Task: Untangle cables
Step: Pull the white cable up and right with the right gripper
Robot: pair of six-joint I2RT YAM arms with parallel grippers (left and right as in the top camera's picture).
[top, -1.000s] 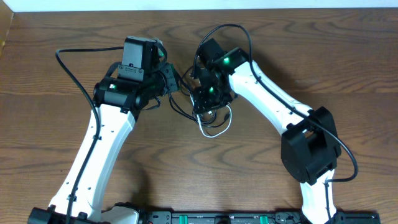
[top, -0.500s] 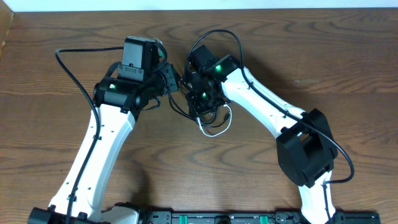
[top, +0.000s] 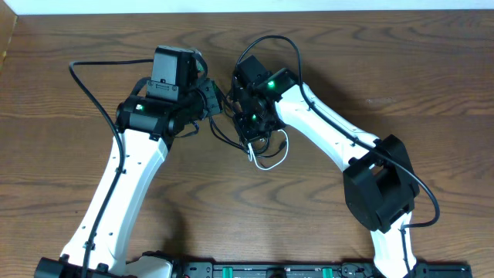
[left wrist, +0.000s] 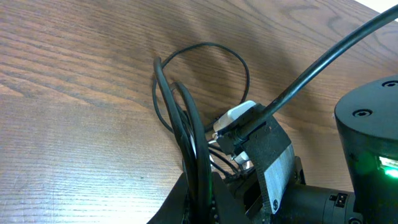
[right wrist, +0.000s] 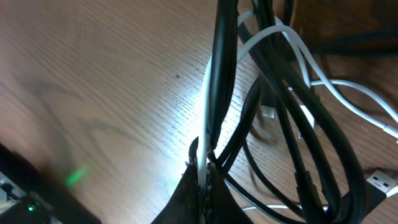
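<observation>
Plainly a tight spot. Left pincer (left wrist: 200, 205) closed on a bundle of black cable (left wrist: 186, 137) strands, entering the left wrist view from six o'clock. Right pincer (right wrist: 201, 179) closed too, nipping the white cable (right wrist: 271, 29). Both cords knotted together between the two pincers, just toward twelve o'clock from the middle of the counter (top: 401, 69), a white loop spilling out at six o'clock of the knot.

Main hazard: pulling apart with a different cord in each grip. Likely to cinch the knot rather than open it, with black gripped on one side, white on the other, and no slack end free to pass through. Could also drag the thin white cord out of the closed tips under tension. Possible strain at the USB plug (right wrist: 380, 182), lying at four o'clock in the right wrist view, if caught in a loop. Also worth watching: the arm's own thick wire (left wrist: 323, 63) crossing close above the tangle in the left wrist view, apt to snag a coil. Exact count of strands in either grip: hard to tell. Safer, probably, to ease apart slowly and check for tightening.
</observation>
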